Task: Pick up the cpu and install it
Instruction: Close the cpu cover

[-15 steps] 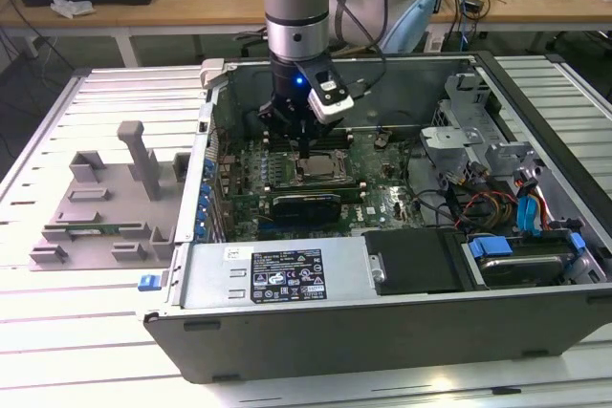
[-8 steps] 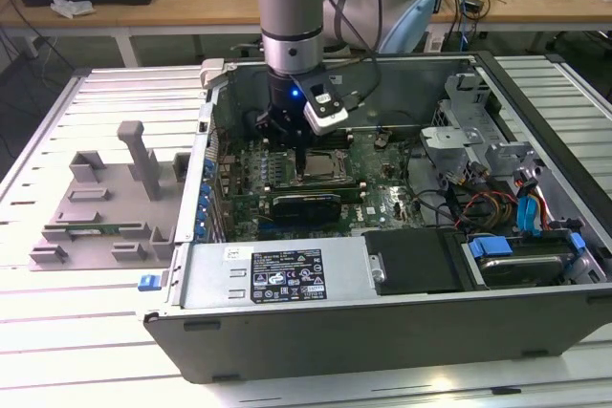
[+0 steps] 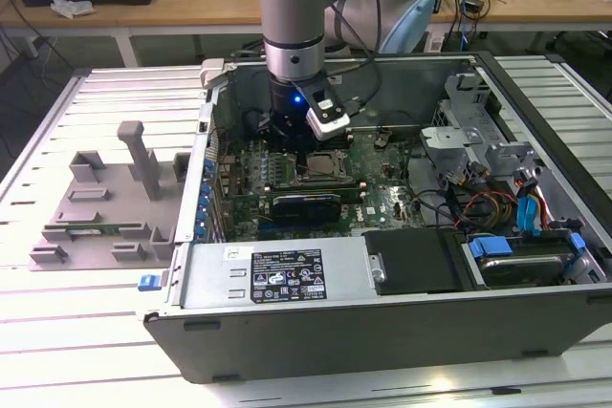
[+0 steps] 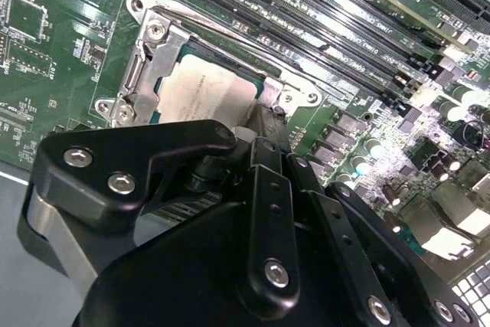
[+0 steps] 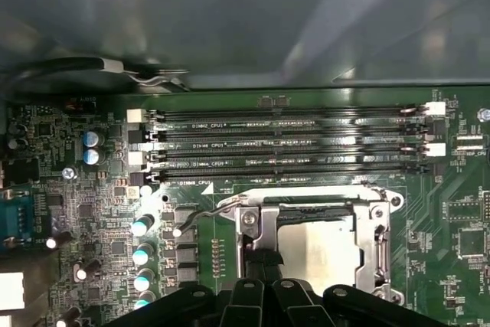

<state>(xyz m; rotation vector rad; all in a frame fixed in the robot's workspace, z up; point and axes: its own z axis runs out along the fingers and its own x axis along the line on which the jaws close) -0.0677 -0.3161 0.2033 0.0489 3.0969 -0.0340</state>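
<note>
Spanning the exterior view's middle, the open computer case (image 3: 316,279) walls the motherboard (image 3: 378,200) on all sides; the gripper (image 3: 290,139) hangs low inside. In the first wrist view the metal socket frame (image 5: 375,231) rings the flat-lying cpu (image 5: 318,244), the gripper's jaws drawn narrow at its edge

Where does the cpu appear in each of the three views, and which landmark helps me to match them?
Exterior view: the cpu lies inside the metal socket frame, near the middle of the open case.
Second wrist view: the cpu sits inside the same frame.
First wrist view: the cpu sits inside that frame.
Shared landmark: the long memory slots beside the frame.
</note>
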